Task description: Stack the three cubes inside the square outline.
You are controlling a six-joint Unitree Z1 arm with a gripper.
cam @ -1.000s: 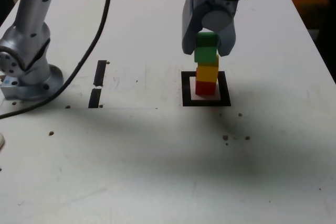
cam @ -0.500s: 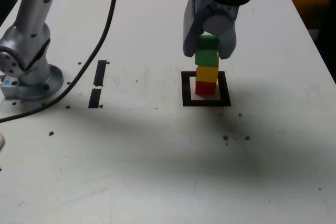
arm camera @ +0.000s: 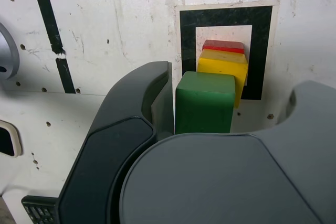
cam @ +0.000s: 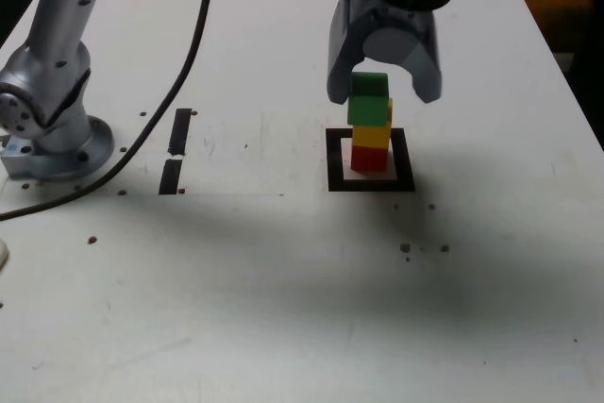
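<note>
The square outline [cam: 336, 176], a thick black tape frame on the white surface [cam: 236, 271], is the landmark. Inside it sits the red cube [cam: 369, 159], at the bottom of the stack, with the pale centre showing around its base. The yellow cube [cam: 371, 136] rests on the red one, above the square outline. On top of the yellow one is the green cube [cam: 368, 109], the highest of the three; in the exterior view it is set slightly toward the left compared with the two below, so the column is not perfectly flush.

The claw [cam: 385, 92] is spread wide over the square outline, its fingers on either side of the green cube. In the exterior view, the finger on the left is right beside the green cube, while a clear gap separates the cube from the finger on the right. Whether the nearer finger touches the cube, I cannot tell.

Toward the exterior view's left of the square outline, well apart from it, lie two short black tape strips [cam: 180, 131], end to end. Farther from the outline on that same side stands a grey arm base [cam: 61, 150], with a dark cable [cam: 170, 92] curving between it and the outline.
</note>
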